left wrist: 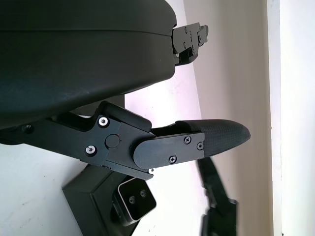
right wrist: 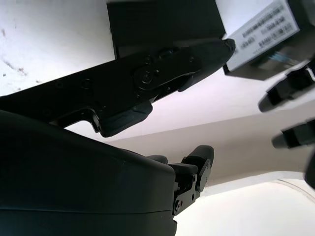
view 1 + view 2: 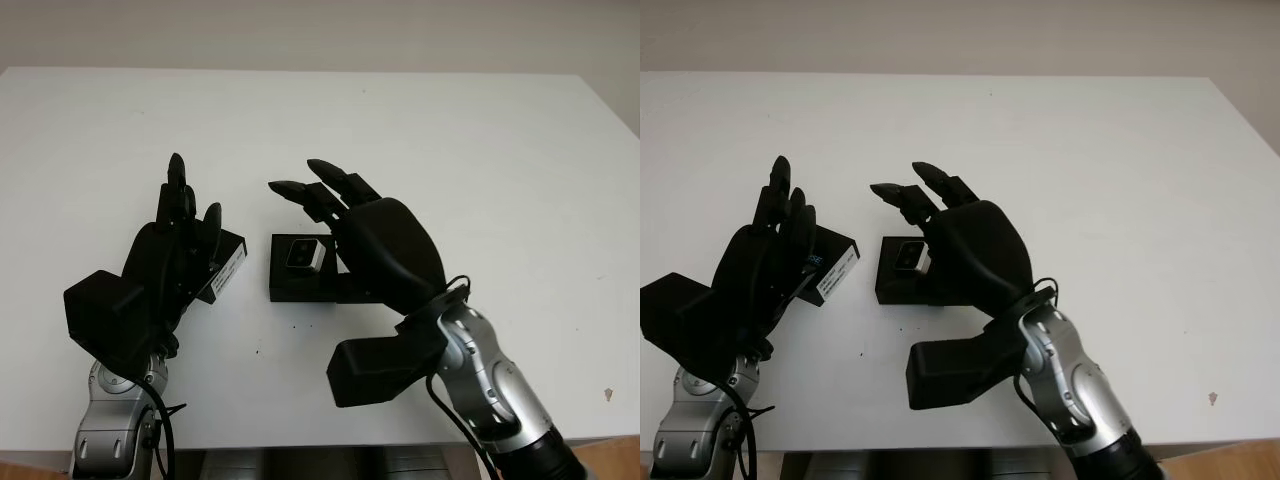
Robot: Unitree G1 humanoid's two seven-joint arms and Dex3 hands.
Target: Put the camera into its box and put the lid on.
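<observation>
camera (image 3: 303,255) in box (image 3: 300,283), table (image 3: 480,160)

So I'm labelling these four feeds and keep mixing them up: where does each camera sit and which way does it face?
Left eye: on the head, looking forward and down at the table; left hand, right hand, box holding the camera, lid.
Right eye: same scene from a little to the side.
Left wrist: beside the left hand's shell, facing box and camera.
Right wrist: beside the right hand's shell, facing box and lid.
Both wrist views share the box.
</observation>
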